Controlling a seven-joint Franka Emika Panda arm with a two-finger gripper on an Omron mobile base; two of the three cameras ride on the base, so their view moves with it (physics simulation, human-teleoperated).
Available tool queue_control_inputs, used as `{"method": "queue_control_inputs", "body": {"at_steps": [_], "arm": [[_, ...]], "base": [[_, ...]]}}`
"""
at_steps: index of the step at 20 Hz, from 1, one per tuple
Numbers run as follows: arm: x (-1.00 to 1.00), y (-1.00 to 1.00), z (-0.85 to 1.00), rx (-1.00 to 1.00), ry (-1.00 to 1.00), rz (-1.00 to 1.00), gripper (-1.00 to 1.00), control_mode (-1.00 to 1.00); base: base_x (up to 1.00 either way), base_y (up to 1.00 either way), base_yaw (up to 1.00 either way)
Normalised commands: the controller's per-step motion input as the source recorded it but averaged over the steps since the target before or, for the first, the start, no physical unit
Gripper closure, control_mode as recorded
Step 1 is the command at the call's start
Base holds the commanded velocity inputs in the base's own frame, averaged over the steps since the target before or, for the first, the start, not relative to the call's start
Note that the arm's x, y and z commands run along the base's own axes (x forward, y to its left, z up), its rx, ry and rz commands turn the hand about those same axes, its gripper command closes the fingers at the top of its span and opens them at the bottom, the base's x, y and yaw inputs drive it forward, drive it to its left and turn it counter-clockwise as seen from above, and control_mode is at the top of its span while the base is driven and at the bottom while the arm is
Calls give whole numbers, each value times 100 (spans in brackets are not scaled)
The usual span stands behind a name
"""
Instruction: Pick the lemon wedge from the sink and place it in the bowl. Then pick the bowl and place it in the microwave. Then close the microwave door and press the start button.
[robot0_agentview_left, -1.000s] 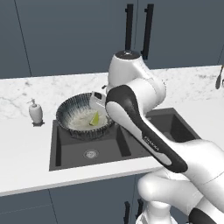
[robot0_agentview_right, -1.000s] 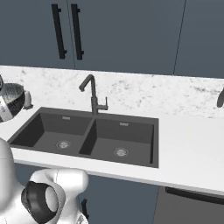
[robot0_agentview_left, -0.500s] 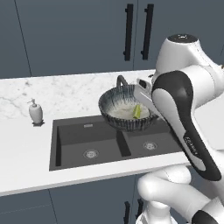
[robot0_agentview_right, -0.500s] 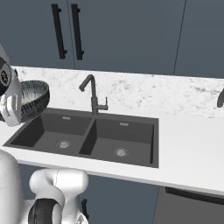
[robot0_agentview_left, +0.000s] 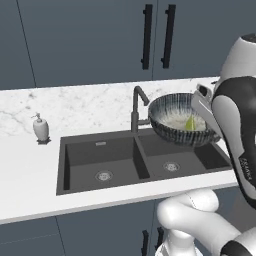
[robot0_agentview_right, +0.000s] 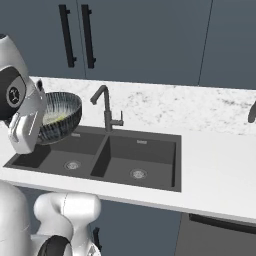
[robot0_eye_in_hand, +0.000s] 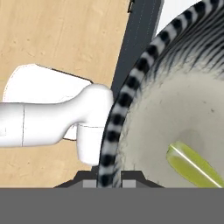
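The bowl (robot0_agentview_left: 176, 124), dark streaked outside and pale inside, hangs in the air over the right basin of the sink (robot0_agentview_left: 116, 161), tilted a little. The lemon wedge (robot0_agentview_left: 190, 123) lies inside it. My gripper (robot0_agentview_left: 209, 124) is shut on the bowl's rim at its right side. In the hand view the striped rim (robot0_eye_in_hand: 130, 89) runs down between my fingertips (robot0_eye_in_hand: 108, 179), and the yellow-green lemon wedge (robot0_eye_in_hand: 191, 164) rests on the speckled inside. From the right base view the bowl (robot0_agentview_right: 61, 114) sits above the sink's (robot0_agentview_right: 125, 156) left basin, partly behind my hand. The microwave is out of view.
A dark gooseneck faucet (robot0_agentview_left: 137, 108) stands just left of the bowl, close to its rim. A small white soap dispenser (robot0_agentview_left: 41, 128) is on the marble counter at the left. Dark cabinets with black handles (robot0_agentview_left: 147, 36) rise behind the counter.
The arm has swung to the right, carrying the bowl with the wedge from over the left basin, past the faucet, to over the right basin.
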Motion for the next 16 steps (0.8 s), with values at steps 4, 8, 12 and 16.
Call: {"method": "queue_control_inputs", "body": {"at_steps": [4, 8, 12, 16], "arm": [[0, -9, 57, 0, -1, -6, 100, -100], [0, -11, 22, 0, 0, 0, 100, -100], [0, 0, 0, 0, 0, 0, 100, 100], [0, 0, 0, 0, 0, 0, 100, 100]], "base": [[0, 0, 0], [0, 0, 0], [0, 0, 0], [-70, -1, -2]]}}
